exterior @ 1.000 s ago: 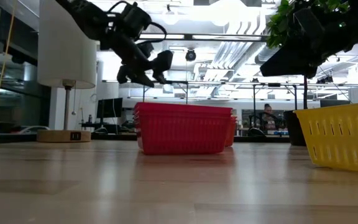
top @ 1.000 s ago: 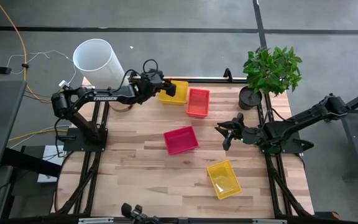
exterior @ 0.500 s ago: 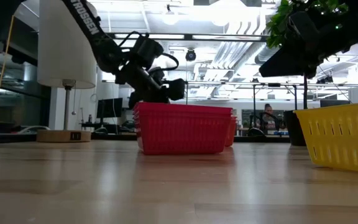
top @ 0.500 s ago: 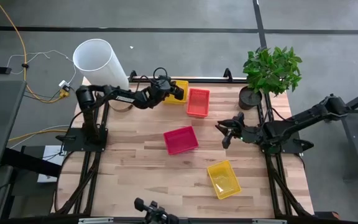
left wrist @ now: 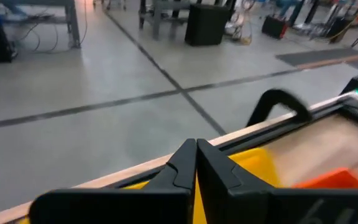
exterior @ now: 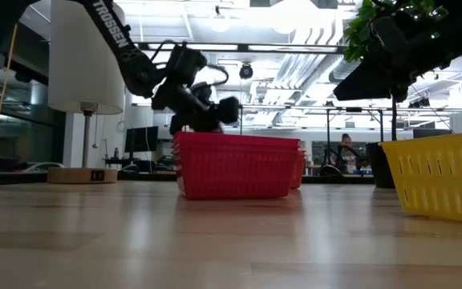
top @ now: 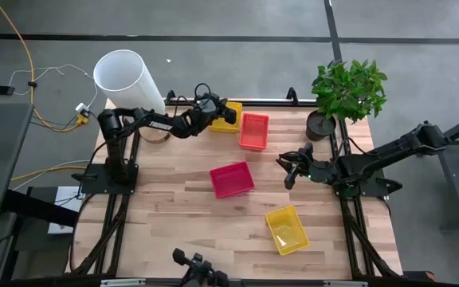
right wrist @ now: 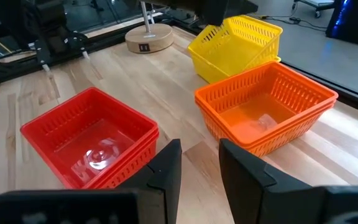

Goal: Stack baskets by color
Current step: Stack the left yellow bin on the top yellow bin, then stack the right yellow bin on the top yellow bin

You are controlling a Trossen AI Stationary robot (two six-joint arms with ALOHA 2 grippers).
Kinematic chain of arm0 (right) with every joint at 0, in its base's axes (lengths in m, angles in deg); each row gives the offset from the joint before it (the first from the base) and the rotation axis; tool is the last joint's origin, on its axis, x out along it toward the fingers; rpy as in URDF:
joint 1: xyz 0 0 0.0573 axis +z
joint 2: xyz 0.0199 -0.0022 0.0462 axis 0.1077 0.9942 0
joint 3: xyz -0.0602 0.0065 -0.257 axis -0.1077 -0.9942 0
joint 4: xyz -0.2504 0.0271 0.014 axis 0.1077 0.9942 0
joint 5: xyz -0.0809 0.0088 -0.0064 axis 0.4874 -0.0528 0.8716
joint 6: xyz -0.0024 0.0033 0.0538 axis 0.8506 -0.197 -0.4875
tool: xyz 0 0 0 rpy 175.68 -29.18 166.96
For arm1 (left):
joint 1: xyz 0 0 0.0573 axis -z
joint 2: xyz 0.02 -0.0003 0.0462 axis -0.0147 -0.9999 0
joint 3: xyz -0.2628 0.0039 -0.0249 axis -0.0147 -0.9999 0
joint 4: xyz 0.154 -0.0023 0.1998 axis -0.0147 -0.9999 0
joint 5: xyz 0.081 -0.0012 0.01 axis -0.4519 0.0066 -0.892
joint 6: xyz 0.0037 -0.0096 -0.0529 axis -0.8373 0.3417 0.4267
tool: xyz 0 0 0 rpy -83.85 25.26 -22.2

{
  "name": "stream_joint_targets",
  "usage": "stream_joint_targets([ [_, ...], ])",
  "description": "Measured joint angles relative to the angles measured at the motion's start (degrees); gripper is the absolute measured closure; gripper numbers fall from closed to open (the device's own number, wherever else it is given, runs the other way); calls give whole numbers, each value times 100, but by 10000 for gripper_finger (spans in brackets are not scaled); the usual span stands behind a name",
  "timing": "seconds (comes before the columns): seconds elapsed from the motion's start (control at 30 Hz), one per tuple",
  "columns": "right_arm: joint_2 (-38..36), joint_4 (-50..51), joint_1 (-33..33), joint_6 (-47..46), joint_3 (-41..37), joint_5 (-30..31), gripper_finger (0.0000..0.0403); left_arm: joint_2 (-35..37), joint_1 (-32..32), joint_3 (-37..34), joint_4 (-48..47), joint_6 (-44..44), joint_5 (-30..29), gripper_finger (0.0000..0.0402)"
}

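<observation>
Far on the table, a yellow basket (top: 231, 117) sits tilted on another yellow one (right wrist: 229, 65), next to stacked orange baskets (top: 253, 131). My left gripper (top: 218, 112) reaches in from the table's left and is shut on the tilted basket. Stacked red baskets (top: 231, 178) stand mid-table, and a lone yellow basket (top: 286, 229) rests on its bottom near the front right. My right gripper (top: 289, 169) hangs open above the table's right side, with nothing between its fingers (right wrist: 166, 168). My left gripper pinches one wall of the upper yellow basket (left wrist: 253, 167) at its rim, between its two shut fingers. It comes slanting down from the table's left. The basket (right wrist: 238, 37) sits tilted, its lower part still in the yellow basket beneath.
A big white cylinder (top: 126, 78) stands at the far left corner and a potted plant (top: 346, 92) at the far right corner. Bare wood lies along the table's left side and near edge.
My left gripper has come down toward the yellow basket at the far edge and shut on its wall; a second ago it hung open above it. My right arm has kept still.
</observation>
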Motion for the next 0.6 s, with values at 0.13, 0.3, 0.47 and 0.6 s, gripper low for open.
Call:
stream_joint_targets([
  [0.13,0,11,0,-105,0,-2,306,-16,-237,-1,-422,263,428,401],
  [0.3,0,17,0,-108,0,-3,306,-22,-337,-1,-956,408,857,401],
  [0.47,0,15,0,-109,0,-2,306,167,-242,-1,-763,337,867,401],
  [0.6,0,13,0,-103,0,0,306,666,-99,-1,-687,-308,1489,401],
])
